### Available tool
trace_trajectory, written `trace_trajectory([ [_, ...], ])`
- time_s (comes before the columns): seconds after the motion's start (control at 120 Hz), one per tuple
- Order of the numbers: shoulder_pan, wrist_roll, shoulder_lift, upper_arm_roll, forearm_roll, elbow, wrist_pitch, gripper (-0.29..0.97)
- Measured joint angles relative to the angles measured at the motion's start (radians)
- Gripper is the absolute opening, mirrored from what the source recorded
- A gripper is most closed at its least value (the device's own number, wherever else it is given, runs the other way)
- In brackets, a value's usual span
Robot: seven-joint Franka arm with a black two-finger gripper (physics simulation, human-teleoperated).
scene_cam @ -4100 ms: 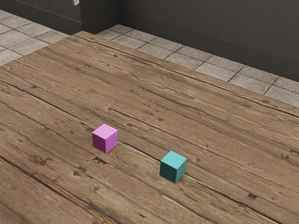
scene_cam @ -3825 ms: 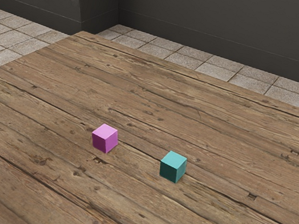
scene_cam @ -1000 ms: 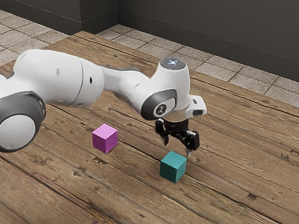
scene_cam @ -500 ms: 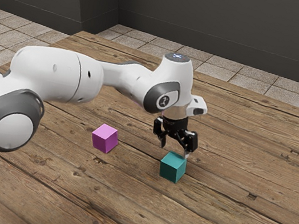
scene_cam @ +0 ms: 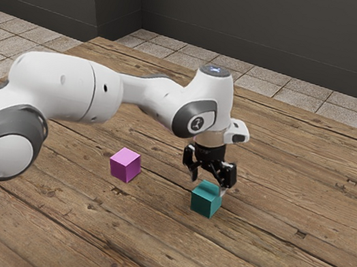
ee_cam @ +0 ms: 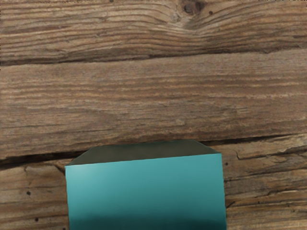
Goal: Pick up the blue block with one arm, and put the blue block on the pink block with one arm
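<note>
The gripper is held open, empty, just over the blue block, at the pink block's four o'clock. It is judged light and rigid; opposite flat sides should be gripped.

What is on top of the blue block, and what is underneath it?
Nothing rests on the blue block; the open pincer hangs close above it. The block stands on the wooden table. The patch of wood under its base is covered.
</note>
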Motion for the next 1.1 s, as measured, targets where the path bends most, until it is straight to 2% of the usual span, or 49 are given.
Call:
trace_trajectory([
  [0.717, -0.014, 0.048, 0.042, 0.029, -0.021, -0.015, 0.082, 0.66],
  [1.1, -0.037, 0.000, 0.041, 0.061, -0.054, -0.026, 0.090, 0.66],
])
